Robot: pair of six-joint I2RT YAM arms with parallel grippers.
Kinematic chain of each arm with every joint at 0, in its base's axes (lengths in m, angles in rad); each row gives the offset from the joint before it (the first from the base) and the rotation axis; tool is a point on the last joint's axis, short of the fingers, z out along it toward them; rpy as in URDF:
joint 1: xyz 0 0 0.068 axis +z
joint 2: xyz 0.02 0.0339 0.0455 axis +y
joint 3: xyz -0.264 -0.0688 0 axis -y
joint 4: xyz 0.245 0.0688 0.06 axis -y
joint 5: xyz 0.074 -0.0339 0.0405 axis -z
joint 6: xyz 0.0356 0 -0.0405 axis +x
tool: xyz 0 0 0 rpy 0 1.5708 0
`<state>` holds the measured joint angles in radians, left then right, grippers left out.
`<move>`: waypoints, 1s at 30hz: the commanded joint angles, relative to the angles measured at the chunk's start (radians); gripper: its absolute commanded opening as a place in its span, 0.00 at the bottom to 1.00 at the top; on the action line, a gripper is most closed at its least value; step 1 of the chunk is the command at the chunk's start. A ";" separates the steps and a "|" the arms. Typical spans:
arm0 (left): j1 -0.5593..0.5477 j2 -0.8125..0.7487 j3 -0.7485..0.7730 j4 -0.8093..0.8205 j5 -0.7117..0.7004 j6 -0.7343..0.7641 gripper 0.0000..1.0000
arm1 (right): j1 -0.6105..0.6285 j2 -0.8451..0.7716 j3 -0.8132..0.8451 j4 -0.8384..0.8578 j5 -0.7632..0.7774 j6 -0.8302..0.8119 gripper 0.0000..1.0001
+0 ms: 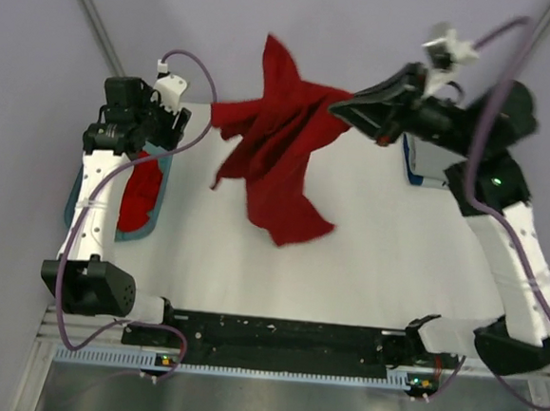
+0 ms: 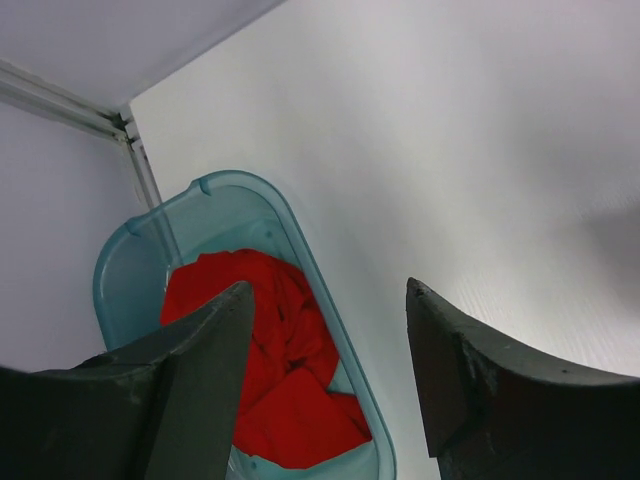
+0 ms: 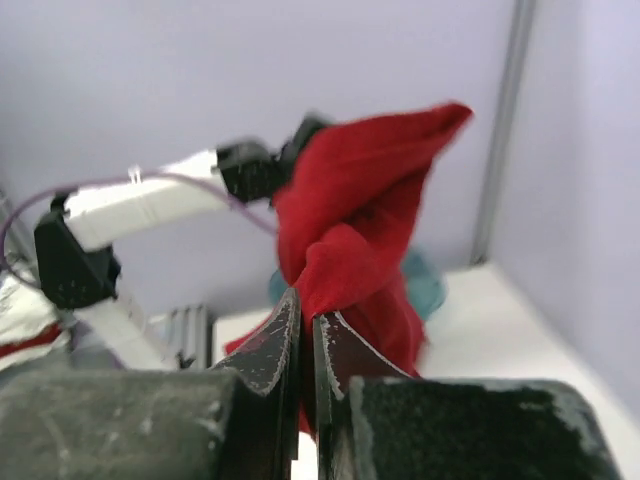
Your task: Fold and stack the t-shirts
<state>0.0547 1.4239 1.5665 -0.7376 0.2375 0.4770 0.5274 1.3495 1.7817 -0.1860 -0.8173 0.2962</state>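
My right gripper is shut on a bright red t-shirt and holds it up above the table; the cloth hangs down bunched, its lower end near the table's middle. In the right wrist view the shirt is pinched between the nearly closed jaws of my right gripper. My left gripper is open and empty above the teal tub. In the left wrist view more red shirts lie crumpled inside the tub, seen between the spread jaws of my left gripper. No grey shirt shows.
The white table carries a blue-and-white object at the right, partly behind my right arm. The tub stands at the table's left edge. Grey walls and a metal frame post close the back.
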 commanded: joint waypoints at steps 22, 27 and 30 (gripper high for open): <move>-0.050 0.015 -0.186 -0.023 -0.064 0.109 0.65 | -0.466 0.229 -0.542 -0.115 0.593 -0.017 0.51; -0.077 0.007 -0.256 -0.054 0.006 0.126 0.65 | -0.230 0.110 -0.593 -0.174 0.691 -0.167 0.54; -0.081 0.013 -0.275 -0.045 0.008 0.108 0.64 | -0.042 0.092 -0.653 -0.184 0.687 -0.232 0.56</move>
<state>-0.0082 1.4429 1.3064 -0.7856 0.1982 0.5793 0.2657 1.5166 1.1824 -0.3416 -0.1593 0.2008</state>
